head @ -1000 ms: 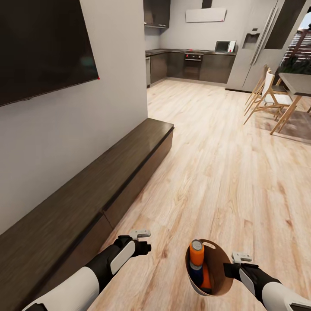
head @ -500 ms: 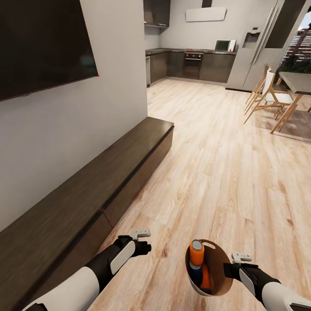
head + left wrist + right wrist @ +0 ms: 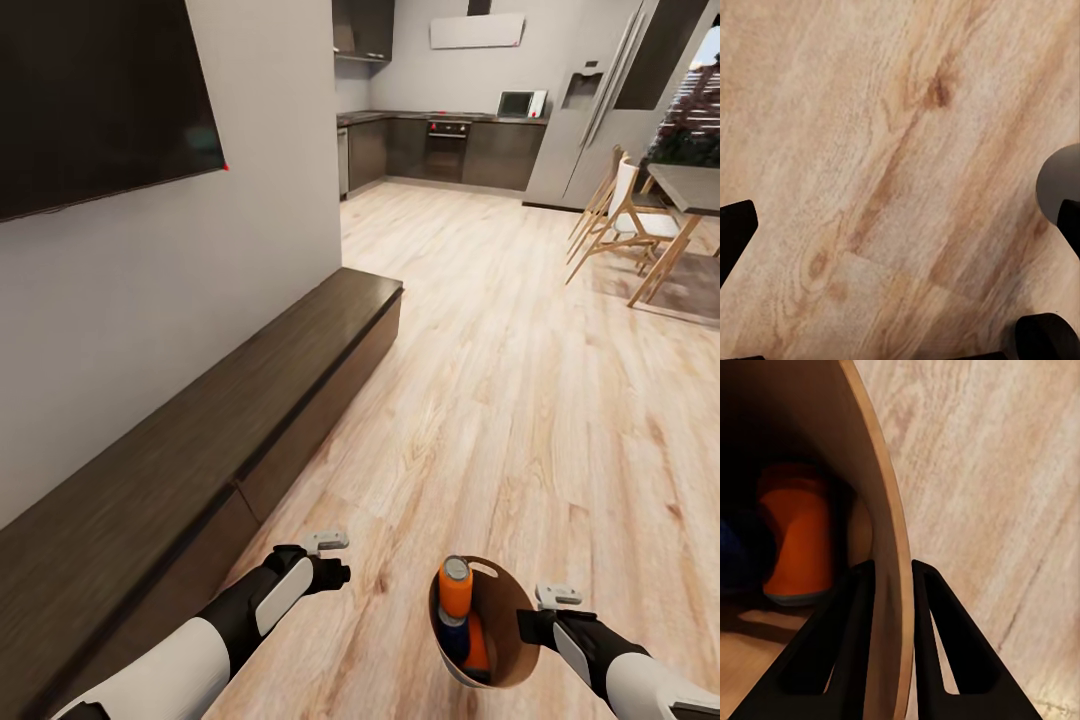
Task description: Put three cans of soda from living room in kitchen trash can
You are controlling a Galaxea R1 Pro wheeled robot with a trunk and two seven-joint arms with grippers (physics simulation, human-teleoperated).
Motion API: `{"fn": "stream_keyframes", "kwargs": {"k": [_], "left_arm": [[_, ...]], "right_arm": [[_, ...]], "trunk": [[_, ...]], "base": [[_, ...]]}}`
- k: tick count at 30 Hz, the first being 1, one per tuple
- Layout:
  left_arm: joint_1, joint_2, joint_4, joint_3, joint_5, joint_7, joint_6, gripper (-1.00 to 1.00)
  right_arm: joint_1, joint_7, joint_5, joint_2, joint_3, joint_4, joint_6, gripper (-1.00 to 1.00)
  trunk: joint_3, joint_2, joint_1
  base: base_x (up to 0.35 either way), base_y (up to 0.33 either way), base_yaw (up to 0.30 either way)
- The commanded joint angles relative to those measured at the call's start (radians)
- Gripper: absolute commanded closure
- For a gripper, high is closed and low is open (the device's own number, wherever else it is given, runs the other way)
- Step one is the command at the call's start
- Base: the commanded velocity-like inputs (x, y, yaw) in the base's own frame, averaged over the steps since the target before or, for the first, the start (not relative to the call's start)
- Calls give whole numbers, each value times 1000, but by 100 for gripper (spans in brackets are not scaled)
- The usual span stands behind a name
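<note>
The tash can [image 3: 503,600], pale outside and brown-tan inside, hangs low over the wooden floor, tilted toward me. My right gripper [image 3: 527,628] is shut on its wall. Inside it, one orange can of soda [image 3: 455,586] stands up past the rim, with a dark blue one [image 3: 451,630] and a second orange one [image 3: 477,644] below. The right wrist view shows the fingers [image 3: 844,637] clamping the bin wall [image 3: 886,555], with an orange can [image 3: 799,547] inside. My left gripper [image 3: 340,570] is open and holds nothing over the floor [image 3: 900,150]. The kitchen [image 3: 450,150] lies far ahead.
A long low dark bench [image 3: 230,420] runs along the wall on the left under a wall TV [image 3: 100,100]. A dining table with wooden chairs [image 3: 625,215] stands at the right. A steel fridge [image 3: 590,110] is at the far right. Open wooden floor [image 3: 500,350] stretches ahead.
The whole picture has shifted very slightly, so the camera has moved a little. Both arms and the bin keep the same pose.
</note>
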Motion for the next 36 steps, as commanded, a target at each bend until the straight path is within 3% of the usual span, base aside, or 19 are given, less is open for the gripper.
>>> {"fn": "stream_keyframes", "kwargs": {"k": [1, 10, 22, 36], "left_arm": [[0, 0, 0, 0, 0, 0, 0, -100], [0, 0, 0, 0, 0, 0, 0, -100], [0, 0, 0, 0, 0, 0, 0, -100], [0, 0, 0, 0, 0, 0, 0, -100]], "right_arm": [[0, 7, -6, 0, -3, 0, 0, 100], [0, 7, -6, 0, -3, 0, 0, 100], [0, 7, -6, 0, -2, 0, 0, 100], [0, 7, -6, 0, -1, 0, 0, 100]], "trunk": [[-3, -7, 4], [-19, -42, 23], [-22, -49, 27], [-53, -119, 65]], "base": [[0, 0, 0], [0, 0, 0], [0, 0, 0], [0, 0, 0]]}}
